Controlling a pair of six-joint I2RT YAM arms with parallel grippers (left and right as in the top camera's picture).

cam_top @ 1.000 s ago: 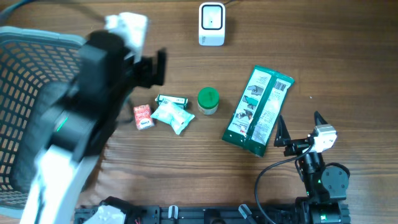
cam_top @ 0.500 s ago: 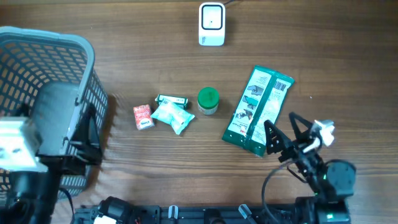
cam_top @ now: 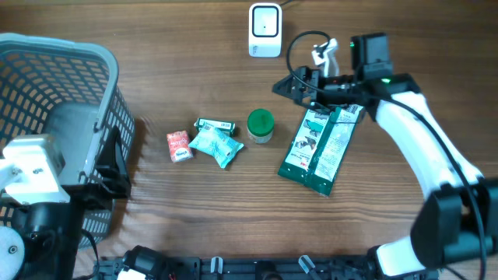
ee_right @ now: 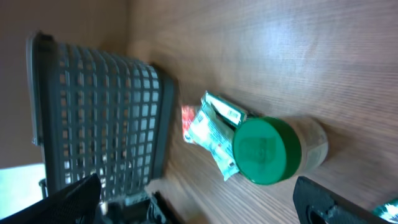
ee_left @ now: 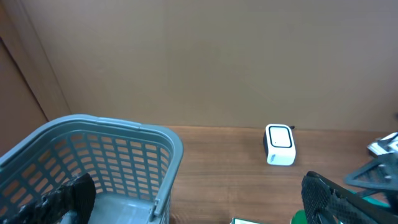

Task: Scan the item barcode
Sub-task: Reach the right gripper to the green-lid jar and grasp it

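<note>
The right arm (cam_top: 412,132) stretches from the near edge of the tabletop (cam_top: 443,39) to over the far end of the green packet (cam_top: 323,152), jaws apart and empty, pointing at the green-lidded jar (cam_top: 260,124) just beside the packet; the left arm (cam_top: 35,194) stands by the basket (cam_top: 54,66), jaws likewise apart; the white scanner (cam_top: 264,31) sits beyond.

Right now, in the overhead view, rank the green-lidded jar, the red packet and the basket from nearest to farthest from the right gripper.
1. Green-lidded jar, mid-table, close beside the right gripper.
2. Red packet, further left among the small items.
3. Basket, at the far left edge.
</note>
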